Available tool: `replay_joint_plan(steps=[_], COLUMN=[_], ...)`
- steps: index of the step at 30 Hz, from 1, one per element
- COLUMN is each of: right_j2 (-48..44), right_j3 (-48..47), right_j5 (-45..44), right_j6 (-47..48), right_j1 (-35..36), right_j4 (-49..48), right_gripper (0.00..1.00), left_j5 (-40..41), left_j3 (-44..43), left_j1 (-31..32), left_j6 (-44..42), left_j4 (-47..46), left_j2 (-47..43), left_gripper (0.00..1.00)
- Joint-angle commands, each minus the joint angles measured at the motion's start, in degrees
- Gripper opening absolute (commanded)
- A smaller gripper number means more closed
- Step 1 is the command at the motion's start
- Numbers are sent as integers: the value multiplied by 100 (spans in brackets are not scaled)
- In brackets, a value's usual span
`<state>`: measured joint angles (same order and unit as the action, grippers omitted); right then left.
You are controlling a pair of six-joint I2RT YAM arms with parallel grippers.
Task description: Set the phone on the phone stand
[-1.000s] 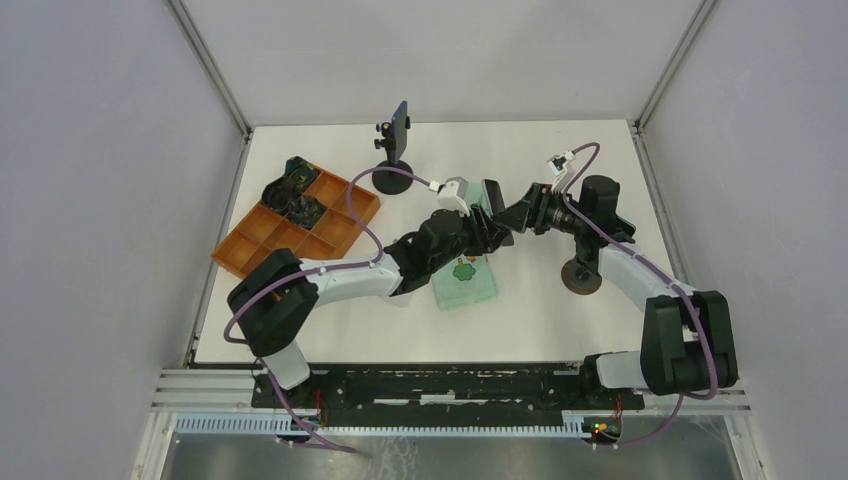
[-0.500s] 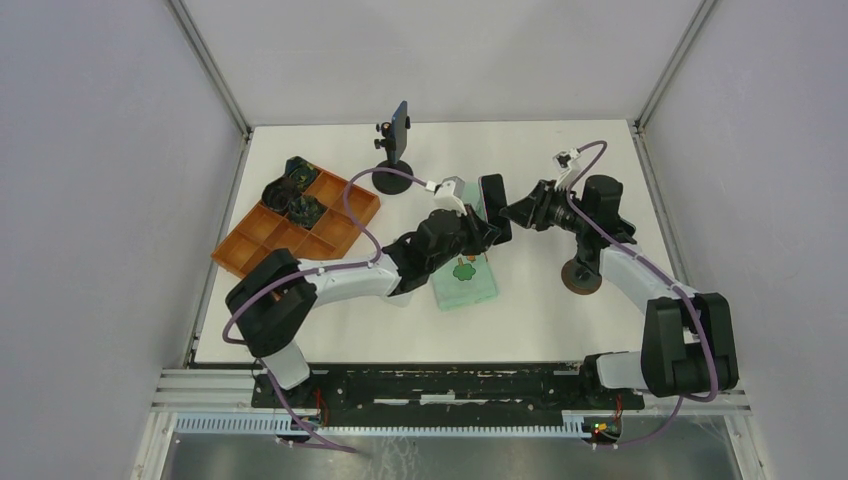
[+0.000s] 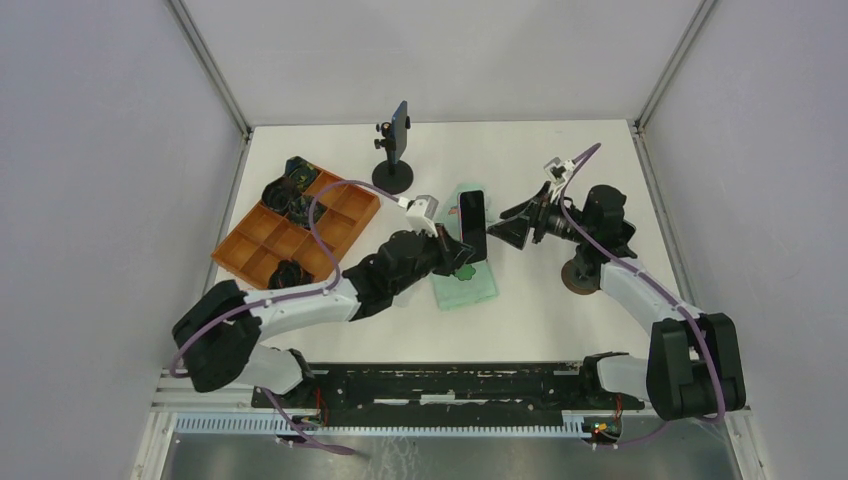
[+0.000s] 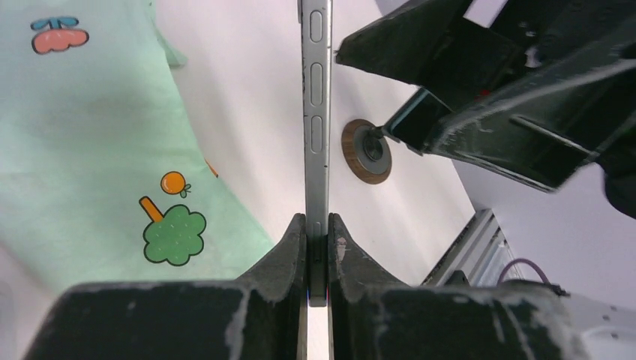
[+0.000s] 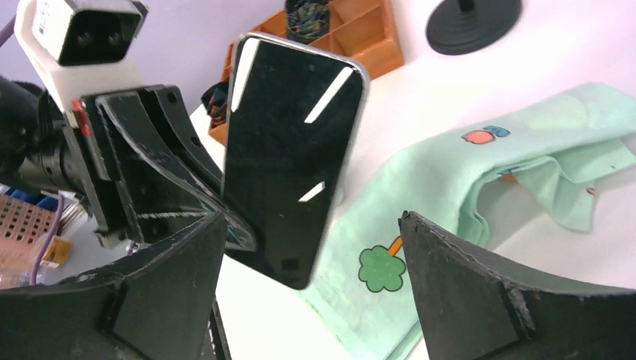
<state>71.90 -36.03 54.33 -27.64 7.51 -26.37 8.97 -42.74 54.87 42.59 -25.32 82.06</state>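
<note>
**Phone held upright over the cloth**

The phone (image 3: pixel 472 226) is pinched at one end by the left gripper (image 3: pixel 462 250), whose fingers (image 4: pixel 289 244) are closed on its two flat faces. It is held upright, seen edge-on in the left wrist view, above a green cloth (image 3: pixel 470 285) printed with a tree. The right gripper (image 3: pixel 508 224) is seen just beside the phone on its right, with the jaws spread wide and nothing touched. The phone's dark glossy face is framed between them in the right wrist view. The phone stand (image 3: pixel 392 180) is found well apart, at the back of the table (image 3: pixel 560 330), with a blue slab on top. An orange tray (image 3: pixel 300 225) lies to the left, and a round brown disc (image 3: pixel 581 277) beneath the right arm.
</note>
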Motion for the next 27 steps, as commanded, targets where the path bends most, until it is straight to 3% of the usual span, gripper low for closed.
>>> replay_joint_plan(steps=[1, 5, 13, 27], right_j2=[-200, -280, -360, -143], right_j3=[149, 317, 670, 646], right_j5=[736, 910, 988, 1502], right_j6=[388, 474, 558, 1195], right_j1=[15, 25, 285, 1220], right_j4=[-808, -1029, -1311, -986], right_gripper=[93, 98, 98, 98], left_j5=[-254, -583, -867, -1688], left_j3=[329, 736, 1320, 1328], left_j1=[32, 32, 31, 32], left_j6=[-688, -983, -1407, -1941], left_j4=[-639, -650, -641, -529], left_j2=[-969, -1612, -2605, -2640], left_gripper=[2, 2, 2, 2])
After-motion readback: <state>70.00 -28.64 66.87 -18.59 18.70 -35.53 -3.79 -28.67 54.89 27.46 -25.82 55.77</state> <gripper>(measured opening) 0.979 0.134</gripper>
